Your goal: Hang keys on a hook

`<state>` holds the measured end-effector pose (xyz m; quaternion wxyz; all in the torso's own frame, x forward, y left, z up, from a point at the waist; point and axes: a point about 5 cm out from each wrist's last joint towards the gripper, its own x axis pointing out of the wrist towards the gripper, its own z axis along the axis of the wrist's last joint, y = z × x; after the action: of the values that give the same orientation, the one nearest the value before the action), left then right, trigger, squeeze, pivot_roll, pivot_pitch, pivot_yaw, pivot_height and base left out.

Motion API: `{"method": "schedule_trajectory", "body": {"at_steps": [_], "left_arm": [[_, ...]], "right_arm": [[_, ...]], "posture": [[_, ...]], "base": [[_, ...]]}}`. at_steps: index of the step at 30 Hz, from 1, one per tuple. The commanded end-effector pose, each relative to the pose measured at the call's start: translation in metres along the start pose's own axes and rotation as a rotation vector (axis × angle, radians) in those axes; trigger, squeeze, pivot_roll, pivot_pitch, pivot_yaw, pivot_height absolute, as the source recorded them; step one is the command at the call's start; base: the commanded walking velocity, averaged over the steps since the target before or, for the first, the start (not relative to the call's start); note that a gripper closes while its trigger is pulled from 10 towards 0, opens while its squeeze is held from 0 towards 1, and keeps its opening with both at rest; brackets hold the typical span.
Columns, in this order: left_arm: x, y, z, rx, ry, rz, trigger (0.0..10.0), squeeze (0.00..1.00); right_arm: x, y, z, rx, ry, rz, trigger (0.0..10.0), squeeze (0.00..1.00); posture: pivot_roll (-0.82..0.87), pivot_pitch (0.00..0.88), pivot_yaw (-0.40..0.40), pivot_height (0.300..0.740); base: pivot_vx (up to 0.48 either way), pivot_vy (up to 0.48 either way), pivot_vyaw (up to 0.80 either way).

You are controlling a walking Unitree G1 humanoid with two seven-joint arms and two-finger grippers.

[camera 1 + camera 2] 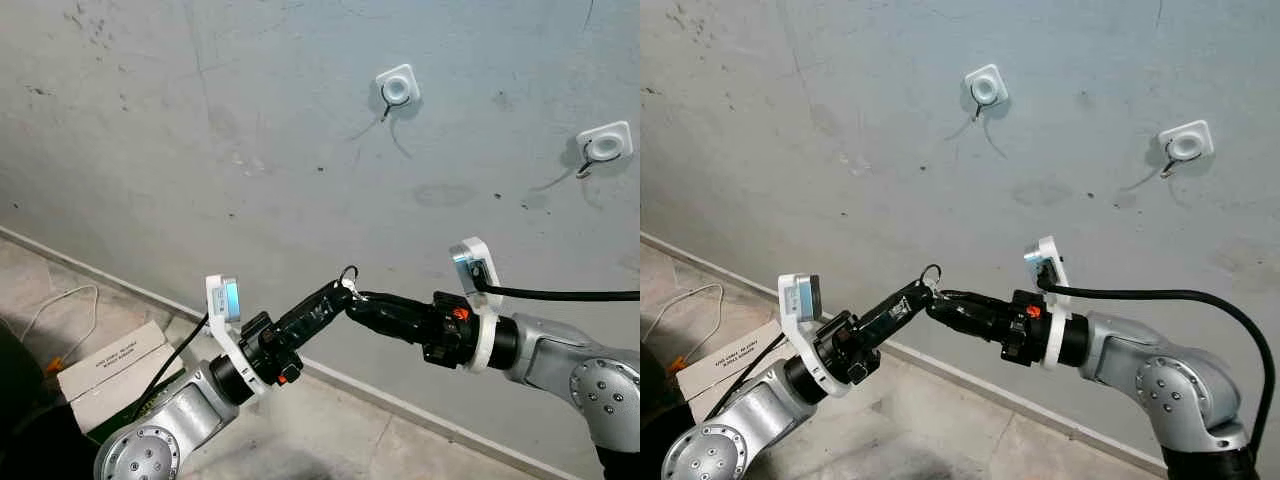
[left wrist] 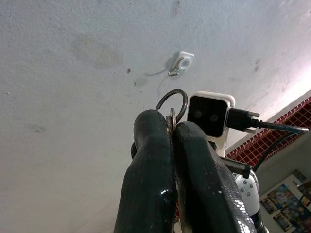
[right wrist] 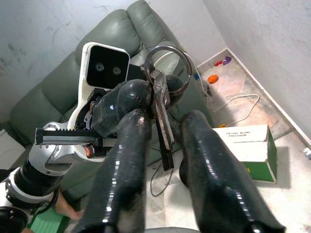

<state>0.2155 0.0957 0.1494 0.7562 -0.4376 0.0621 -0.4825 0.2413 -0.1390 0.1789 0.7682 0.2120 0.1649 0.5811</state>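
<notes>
Holding keys (image 3: 163, 109) mid-air between both arms, well below the wall hooks. Ring (image 2: 172, 103) sticks up past the left end effector (image 1: 335, 293) tips, left free, probably so a hook can thread it. Blades hang down between the right end effector (image 3: 163, 141) fingers.

Left end effector: fingers pressed together on the key stack just under the ring, firm pinch. Right end effector: fingers spread, straddling the hanging blades; could be brushing one, hard to tell from the wrist view, but not clamped. Reads as a handover or regrip, tips of both meeting at the same spot.

Left arm reaching up and inward from low left, forearm angled toward the wall. Right arm coming in from the right, roughly level, fingers pointing at the left tips, black cable (image 1: 560, 294) trailing off its wrist.

Nearer hook (image 1: 396, 90) above and slightly right of the keys, well apart. Second hook (image 1: 604, 145) further right on the same grey wall (image 1: 180, 150). Both empty, so hanging not yet done; needs a lift and ring alignment.

Low left on the floor: cardboard box (image 1: 105, 368) and a white cord (image 1: 55, 310). Green sofa (image 3: 73, 58) behind in the right wrist view.
</notes>
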Motion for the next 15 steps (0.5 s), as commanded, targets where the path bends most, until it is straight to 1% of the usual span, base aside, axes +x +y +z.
{"method": "schedule_trajectory", "body": {"at_steps": [1,6,7,8,11,12,15], "left_arm": [[0.000,0.000,-0.001,0.011,0.013,0.005,0.0,0.00],[0.000,0.000,-0.001,0.020,0.028,0.006,0.0,0.00],[-0.001,-0.001,-0.001,0.024,0.033,0.006,0.0,0.00],[-0.002,-0.001,-0.001,0.027,0.044,0.005,0.0,0.00],[-0.004,-0.001,-0.002,0.045,0.072,0.003,0.0,0.00],[-0.004,-0.002,-0.001,0.028,0.067,-0.004,0.0,0.00],[-0.005,-0.007,0.000,-0.012,0.080,-0.036,0.0,0.00]], "right_arm": [[0.000,0.002,0.000,-0.023,0.011,0.006,10.0,1.00],[-0.001,0.001,0.000,-0.047,0.018,-0.010,10.0,1.00],[-0.002,0.000,0.001,-0.066,0.024,-0.024,10.0,1.00],[-0.004,-0.003,0.002,-0.099,0.036,-0.063,10.0,1.00],[-0.007,-0.006,0.004,-0.142,0.051,-0.106,10.0,1.00],[-0.009,-0.008,0.006,-0.168,0.053,-0.128,10.0,1.00],[-0.016,-0.011,0.011,-0.179,0.046,-0.147,10.0,1.00]], "posture": [[-0.05,0.094,-0.046,0.740],[-0.05,0.094,-0.046,0.740],[-0.05,0.094,-0.046,0.740],[-0.05,0.094,-0.046,0.740],[-0.05,0.092,-0.044,0.740],[-0.05,0.092,-0.044,0.740],[-0.05,0.092,-0.044,0.740]], "base": [[0.000,0.000,0.00],[0.000,0.000,0.00],[0.000,0.000,0.00],[0.000,0.000,0.00],[0.000,0.000,0.00],[0.000,0.000,0.00],[0.000,0.000,0.00]]}}
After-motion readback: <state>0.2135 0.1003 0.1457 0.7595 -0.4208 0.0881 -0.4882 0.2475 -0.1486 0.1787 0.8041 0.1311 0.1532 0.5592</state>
